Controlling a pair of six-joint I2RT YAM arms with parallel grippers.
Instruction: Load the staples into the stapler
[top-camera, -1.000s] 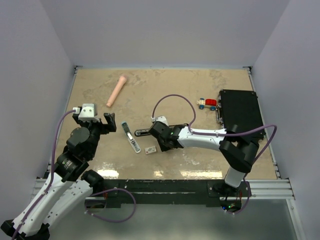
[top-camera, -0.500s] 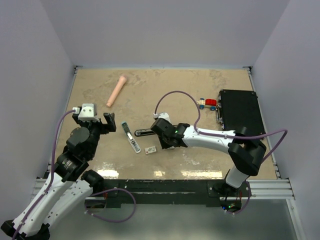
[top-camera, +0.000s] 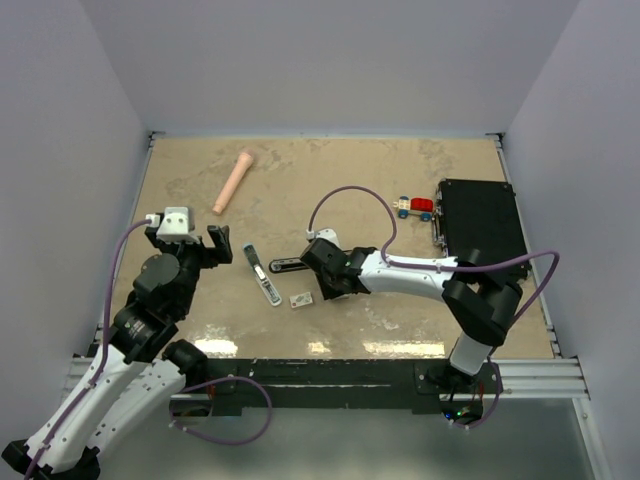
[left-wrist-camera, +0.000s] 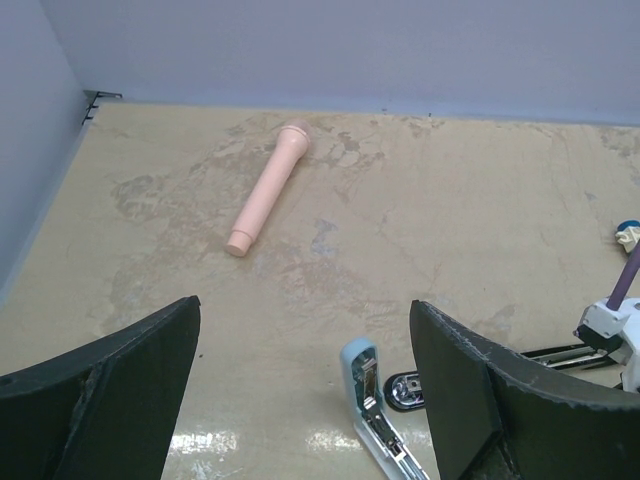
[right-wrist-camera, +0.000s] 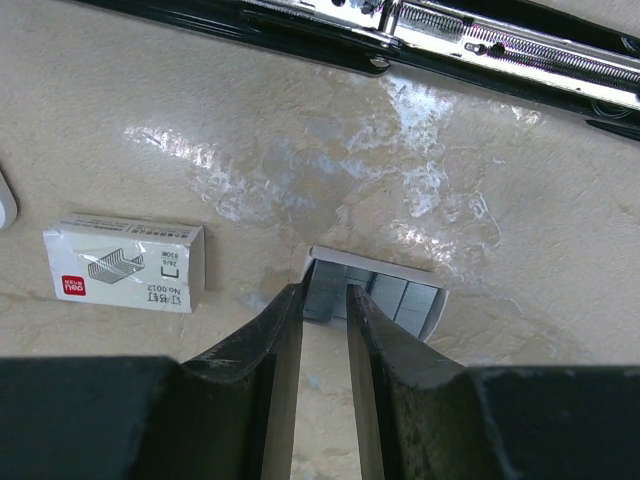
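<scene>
The right gripper (right-wrist-camera: 322, 297), tips near-closed, hides part of the staples tray (right-wrist-camera: 380, 264) at the middle of the counter (top-camera: 450, 190), grasp impossible to tell; the left gripper (left-wrist-camera: 303, 312), jaws released, hangs near its left edge.

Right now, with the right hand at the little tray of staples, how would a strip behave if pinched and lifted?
The staples lie as several separate thin strips, so one probably lifts light but may snap if squeezed hard. Their tray looks shallow and small, so it likely slides on the glossy table if the right hand nudges it.
</scene>
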